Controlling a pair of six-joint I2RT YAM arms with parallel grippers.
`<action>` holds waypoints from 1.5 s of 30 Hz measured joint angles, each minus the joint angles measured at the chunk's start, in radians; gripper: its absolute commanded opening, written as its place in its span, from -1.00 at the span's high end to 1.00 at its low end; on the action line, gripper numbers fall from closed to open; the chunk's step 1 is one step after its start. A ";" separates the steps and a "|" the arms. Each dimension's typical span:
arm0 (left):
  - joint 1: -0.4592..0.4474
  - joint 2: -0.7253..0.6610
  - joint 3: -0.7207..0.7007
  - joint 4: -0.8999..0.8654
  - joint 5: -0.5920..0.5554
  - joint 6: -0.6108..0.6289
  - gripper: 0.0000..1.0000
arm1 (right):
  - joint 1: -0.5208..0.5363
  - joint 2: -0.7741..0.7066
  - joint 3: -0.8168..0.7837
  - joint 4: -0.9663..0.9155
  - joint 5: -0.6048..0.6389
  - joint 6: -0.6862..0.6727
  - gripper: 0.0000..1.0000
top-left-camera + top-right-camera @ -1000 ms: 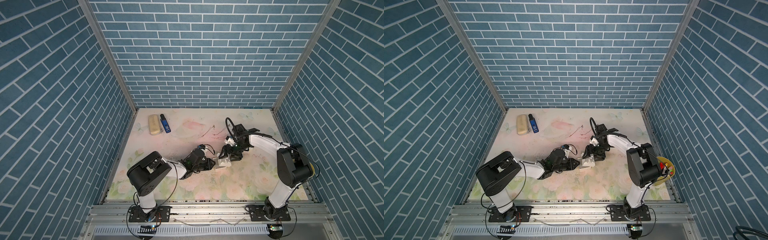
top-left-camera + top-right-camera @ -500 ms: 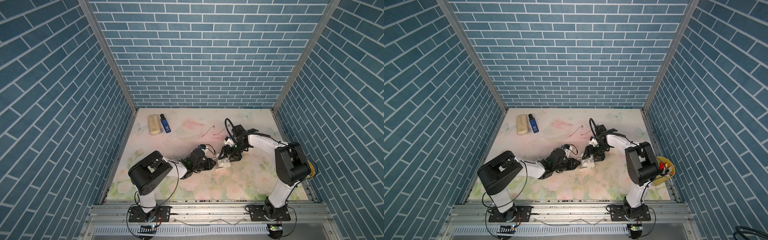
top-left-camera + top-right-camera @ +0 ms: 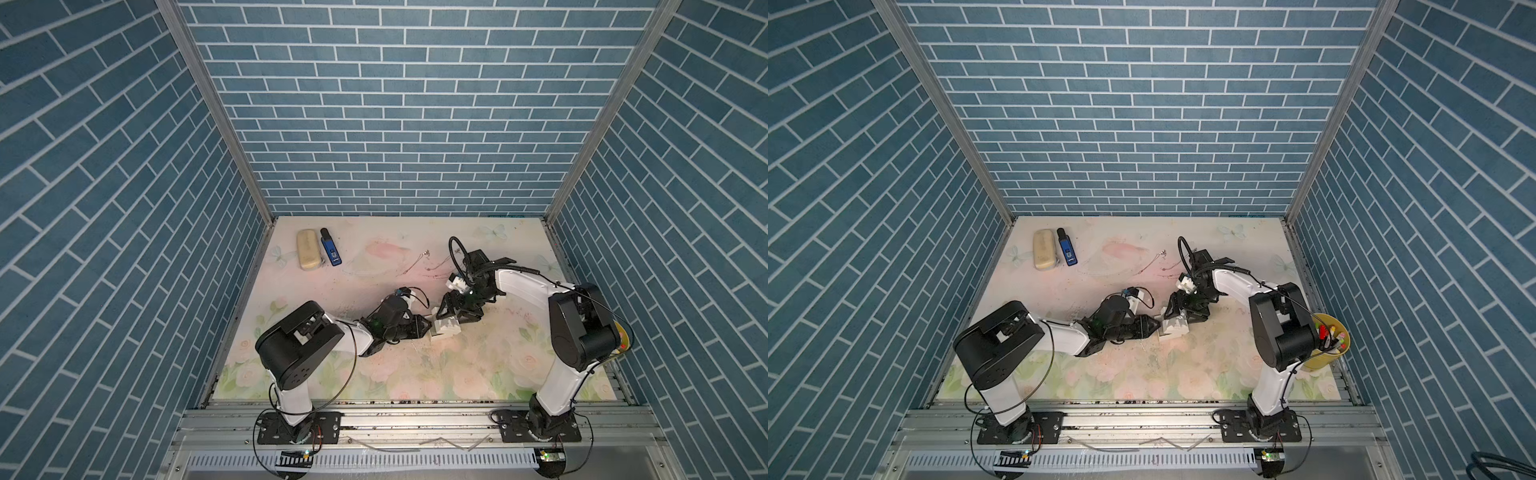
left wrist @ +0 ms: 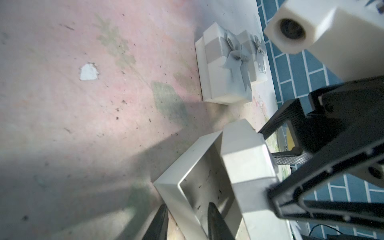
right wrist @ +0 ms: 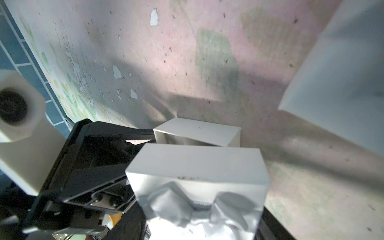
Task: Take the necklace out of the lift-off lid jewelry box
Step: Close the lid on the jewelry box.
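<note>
Your right gripper (image 3: 449,311) clamps the lid (image 5: 199,166); your left gripper (image 4: 186,218), nine o'clock of the box base (image 4: 199,143), straddles its wall, grip unclear.

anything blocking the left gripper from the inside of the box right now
Partly. The lid, held by the right gripper, covers the box's end away from the left gripper. The near end is uncovered, with one finger inside. No necklace shows there.

No legible txt, labels or nos. anywhere; faint marks on blue device (image 3: 331,252) illegibly small.
</note>
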 measured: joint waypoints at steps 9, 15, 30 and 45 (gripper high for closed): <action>0.029 -0.068 -0.013 -0.014 0.007 0.027 0.32 | 0.001 0.000 0.002 -0.003 0.007 -0.001 -0.22; 0.036 -0.068 -0.045 -0.021 0.002 0.031 0.40 | 0.003 0.000 0.011 -0.019 0.032 -0.002 -0.21; 0.036 -0.028 -0.047 -0.021 0.000 0.032 0.47 | 0.016 -0.008 0.019 -0.050 0.094 -0.008 -0.20; 0.035 0.029 -0.032 0.035 0.013 0.013 0.51 | 0.036 0.043 0.083 -0.077 0.088 -0.027 -0.20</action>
